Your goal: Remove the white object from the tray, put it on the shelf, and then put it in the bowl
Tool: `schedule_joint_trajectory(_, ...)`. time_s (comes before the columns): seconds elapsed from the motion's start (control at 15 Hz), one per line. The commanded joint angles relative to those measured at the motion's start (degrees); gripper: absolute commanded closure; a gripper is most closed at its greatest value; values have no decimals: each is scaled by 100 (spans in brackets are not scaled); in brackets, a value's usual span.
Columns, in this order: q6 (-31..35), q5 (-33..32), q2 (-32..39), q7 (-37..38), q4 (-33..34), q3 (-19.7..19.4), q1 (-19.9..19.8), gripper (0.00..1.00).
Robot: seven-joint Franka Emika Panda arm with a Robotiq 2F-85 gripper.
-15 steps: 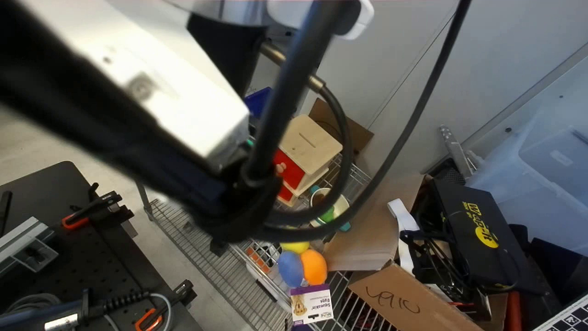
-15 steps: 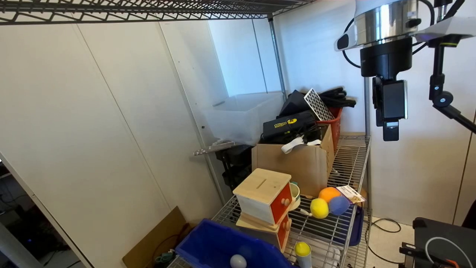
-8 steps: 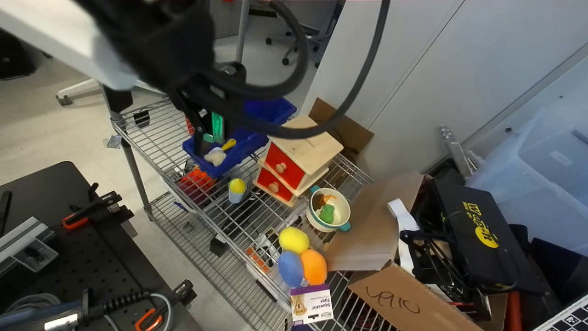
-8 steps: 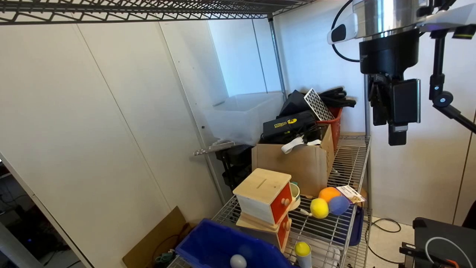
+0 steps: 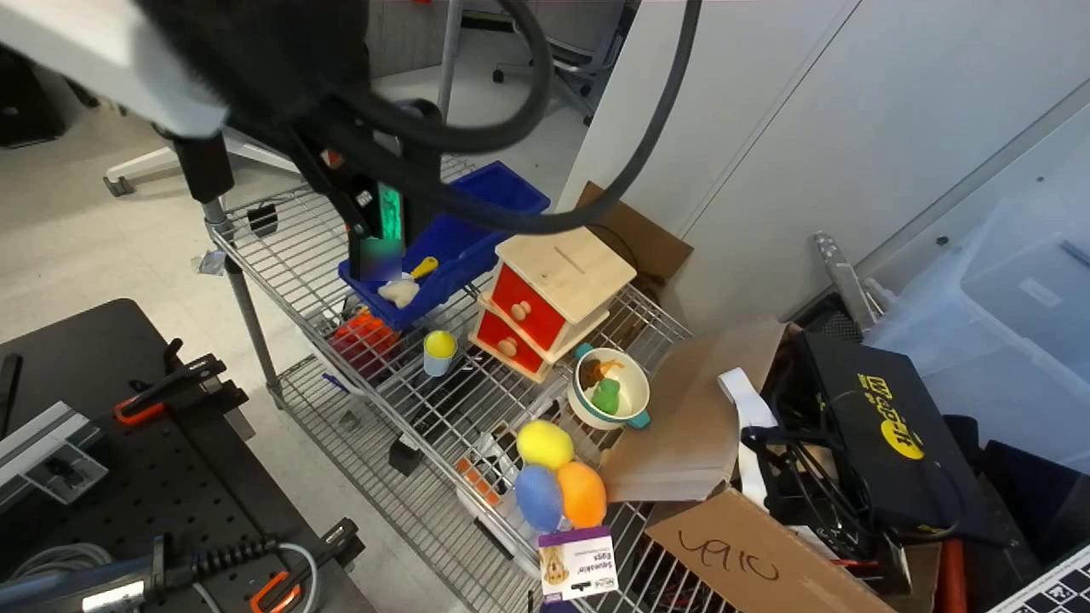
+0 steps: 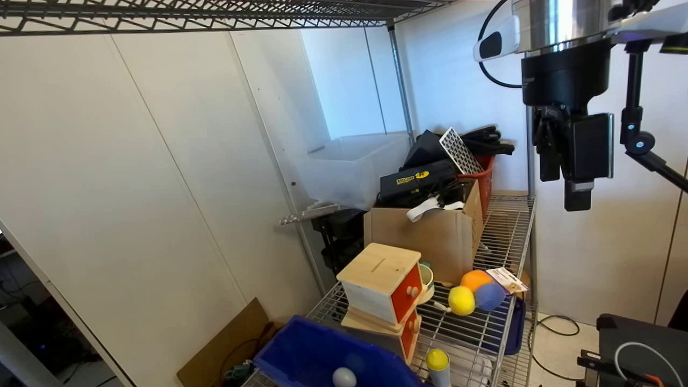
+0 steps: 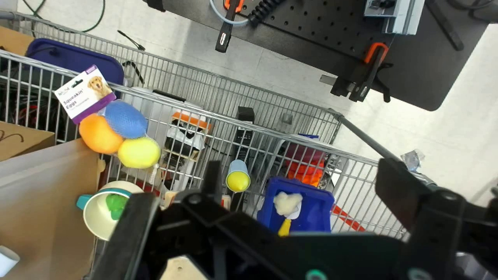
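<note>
High above the grey wire shelf [image 7: 206, 112], the gripper [image 7: 301, 175] points down with its fingers [image 7: 398, 194] spread wide and nothing held between them; the wrist view shows that spread plainly, whereas in an exterior view the gripper [image 6: 564, 188] stands nearly side-on and its gap is hard to read. Past the fingers, the wrist view catches one end of the blue tray [image 7: 317, 210], where a lumpy cream-white object [image 7: 287, 203] lies against a yellow-handled item [image 7: 284, 227]. An exterior view has that cream-white object [image 5: 398, 294] too, though a black cable [image 5: 545, 223] crosses in front of part of the tray. Only in an exterior view does a smooth white round thing [image 6: 344, 377] show, also inside the tray; which of the two the task means cannot be told. The bowl [image 5: 633, 393], with a green piece [image 5: 606, 397] in it, is plain in an exterior view and the wrist view, while in an exterior view the wooden box [image 6: 371, 269] hides much of it.
</note>
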Motion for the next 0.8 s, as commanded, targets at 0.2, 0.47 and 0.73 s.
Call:
schedule_joint_trajectory(0.2, -16, -17, 1, 17, 10, -35, 43, 0)
schedule_joint_trajectory(0.47, -15, -17, 1, 17, 10, -35, 43, 0)
schedule_joint_trajectory(0.73, -29, -69, 54, 249, 59, 34, 0, 0)
